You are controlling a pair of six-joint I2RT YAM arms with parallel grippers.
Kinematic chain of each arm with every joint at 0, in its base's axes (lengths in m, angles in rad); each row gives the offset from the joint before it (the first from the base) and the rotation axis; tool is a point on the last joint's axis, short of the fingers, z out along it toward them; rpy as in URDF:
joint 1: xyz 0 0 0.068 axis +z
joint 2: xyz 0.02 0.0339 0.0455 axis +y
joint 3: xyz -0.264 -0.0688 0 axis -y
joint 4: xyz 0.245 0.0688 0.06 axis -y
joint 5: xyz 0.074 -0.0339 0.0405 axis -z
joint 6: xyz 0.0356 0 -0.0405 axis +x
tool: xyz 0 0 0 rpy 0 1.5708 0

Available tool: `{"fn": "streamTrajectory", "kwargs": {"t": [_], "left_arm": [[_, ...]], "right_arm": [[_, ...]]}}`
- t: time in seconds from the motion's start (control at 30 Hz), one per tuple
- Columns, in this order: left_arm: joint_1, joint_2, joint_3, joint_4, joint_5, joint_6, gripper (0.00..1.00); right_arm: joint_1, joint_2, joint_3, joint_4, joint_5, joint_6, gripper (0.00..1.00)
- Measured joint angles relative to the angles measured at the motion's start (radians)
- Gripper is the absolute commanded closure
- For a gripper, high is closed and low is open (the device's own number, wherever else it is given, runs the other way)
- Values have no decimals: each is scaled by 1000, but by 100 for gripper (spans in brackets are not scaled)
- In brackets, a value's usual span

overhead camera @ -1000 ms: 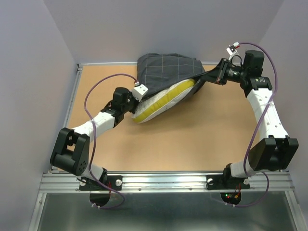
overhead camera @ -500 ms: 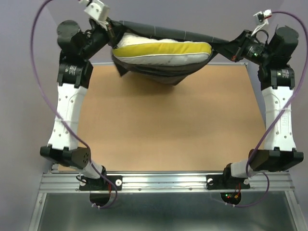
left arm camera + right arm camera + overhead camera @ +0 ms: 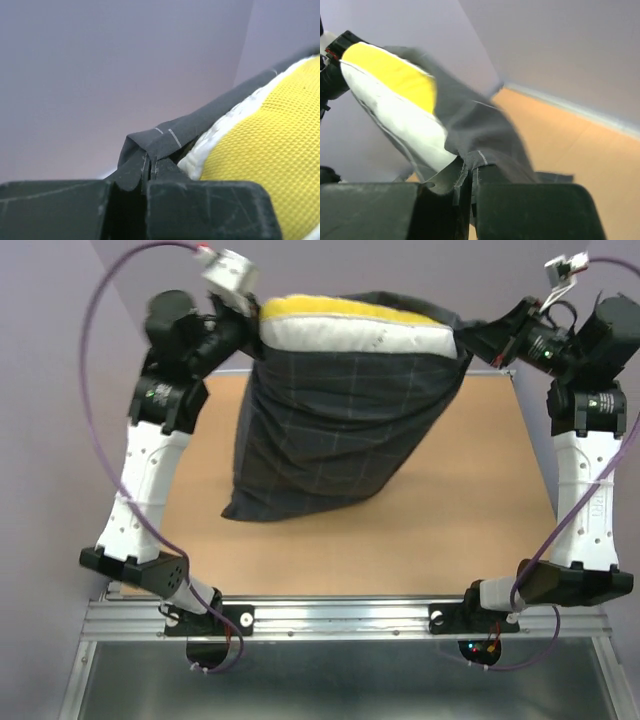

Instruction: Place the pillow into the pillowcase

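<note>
The dark grey pillowcase (image 3: 340, 430) with thin pale grid lines hangs open-end up between both raised arms, its lower corner clear of the table. The pillow (image 3: 350, 325), white with a yellow band, sticks out of its top opening. My left gripper (image 3: 252, 328) is shut on the pillowcase's left top edge (image 3: 165, 137); the yellow band (image 3: 270, 135) lies right beside it. My right gripper (image 3: 470, 338) is shut on the right top edge (image 3: 485, 160), with the pillow (image 3: 400, 100) beyond it.
The tan table top (image 3: 450, 510) lies below, with a raised rim at the back right (image 3: 500, 375). Purple-grey walls stand behind and at both sides. A metal rail (image 3: 340, 615) carries the arm bases at the near edge.
Both arms lifted the pillowcase off the table by its opening. It now hangs down full length with the pillow sunk deeper, only its top showing.
</note>
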Motion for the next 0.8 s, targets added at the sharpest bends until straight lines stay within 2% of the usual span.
{"fn": "streamTrajectory", "kwargs": {"t": [0.03,0.1,0.17,0.23,0.27,0.3,0.33,0.37,0.4,0.43,0.47,0.53,0.57,0.63,0.67,0.7,0.73,0.77,0.8], "left_arm": [[-38,2,-15,-47,-30,31,100],[-126,90,68,-251,-80,97,100],[-148,205,180,-378,-37,118,100],[-84,237,177,-367,-4,91,100],[-50,190,57,-240,-2,67,100],[-6,72,-159,-108,14,43,100],[10,-22,-307,-37,24,29,100],[14,-101,-378,-47,18,40,100],[14,-150,-373,-71,-4,43,100],[16,-168,-284,-105,-19,28,100],[17,-160,-201,-130,-18,20,100],[22,-120,3,-69,20,-28,100],[21,-126,29,6,33,-44,100],[30,-174,-30,98,58,-96,100],[44,-171,5,52,70,-119,100],[64,-139,109,-18,101,-149,100],[93,-87,231,-63,142,-188,100],[111,-73,282,-61,166,-209,100],[127,-76,226,34,183,-248,100]], "right_arm": [[10,-33,-75,13,0,0,100],[16,-62,-163,-68,-4,-9,99],[-18,11,-106,-124,-2,-10,99],[-66,104,41,-172,12,7,99],[-84,136,96,-150,16,13,99],[-95,135,85,-113,14,29,100],[-79,111,45,-104,-5,32,100],[-57,91,19,-101,-4,32,99],[-32,76,26,-109,-15,40,100],[-32,77,57,-111,-18,53,99],[-71,110,169,-110,-26,73,99],[-119,145,306,-67,-45,95,99],[-123,123,300,-10,-48,118,99],[-118,35,179,105,-60,171,99],[-112,-19,93,148,-72,198,99],[-116,-52,64,151,-99,226,99],[-129,-46,95,182,-124,261,99],[-151,-19,144,197,-134,286,100],[-164,-2,193,244,-139,310,100]]}}
